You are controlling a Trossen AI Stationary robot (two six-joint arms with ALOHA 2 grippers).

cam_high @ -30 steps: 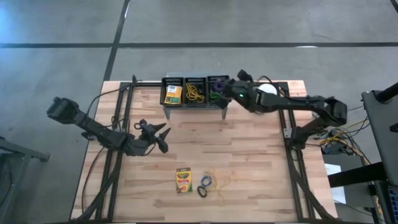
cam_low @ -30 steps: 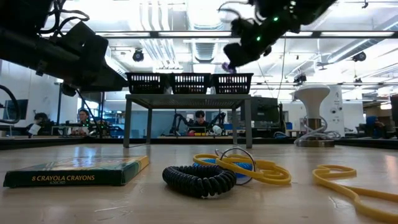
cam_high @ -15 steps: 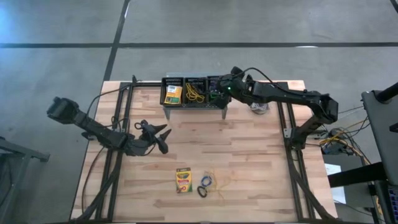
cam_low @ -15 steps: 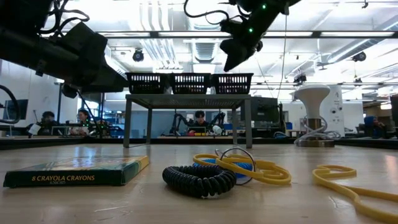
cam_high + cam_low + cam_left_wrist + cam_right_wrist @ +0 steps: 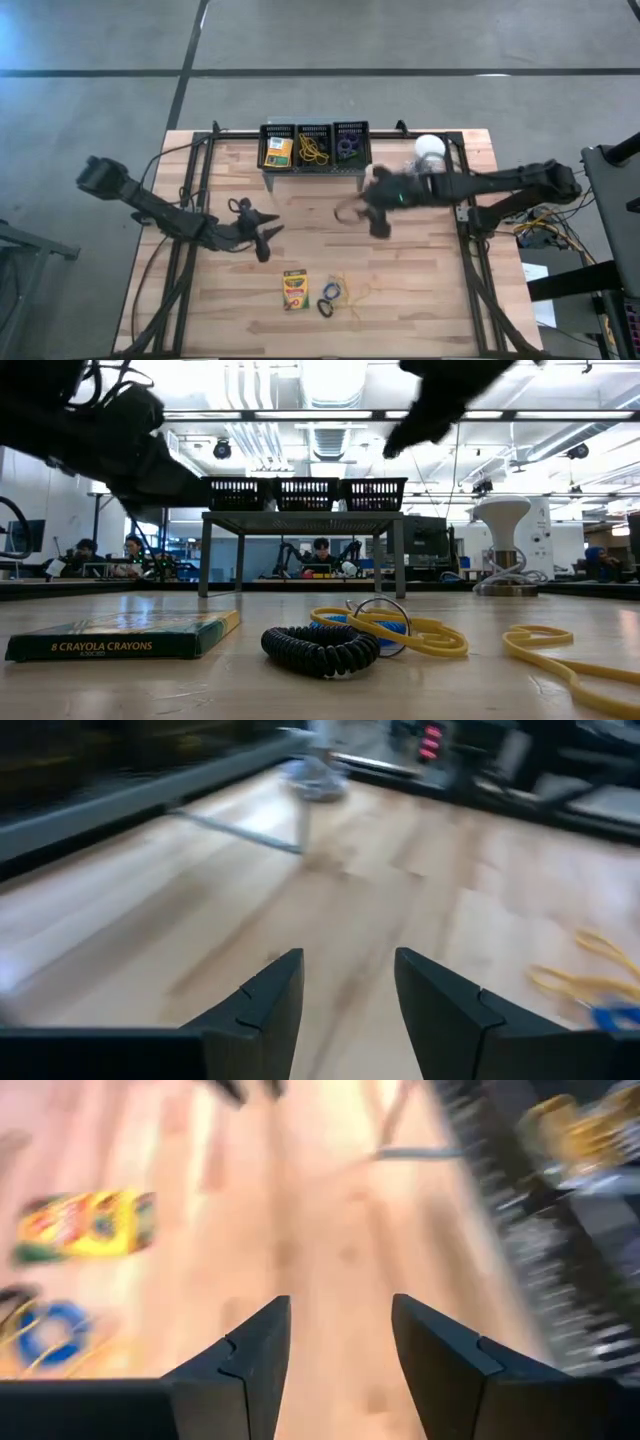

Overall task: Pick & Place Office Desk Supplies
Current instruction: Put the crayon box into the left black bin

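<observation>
Right claw [image 5: 377,222] sits mid-frame in the high view over bare tabletop [image 5: 430,290], fingers apart, nothing between them. Left claw [image 5: 262,232] is left of centre, also parted and empty.

Loose supplies cluster at lower centre of the high view:
- crayon box [image 5: 294,289]: light stiff card, flat on its face. Judged best grip: across the narrow sides, pads low on the edges; a top-down pinch on the face would likely slip.
- black coiled loop [image 5: 320,647], touching the blue loop [image 5: 332,292] and yellow rubber bands [image 5: 400,630]: all soft and springy, and they lie tangled, so lifting one may drag the others. Pinch a single strand where it stands clear.

The three bins on the stand [image 5: 314,146] at top centre already hold a crayon box, yellow bands and purple loops.
</observation>
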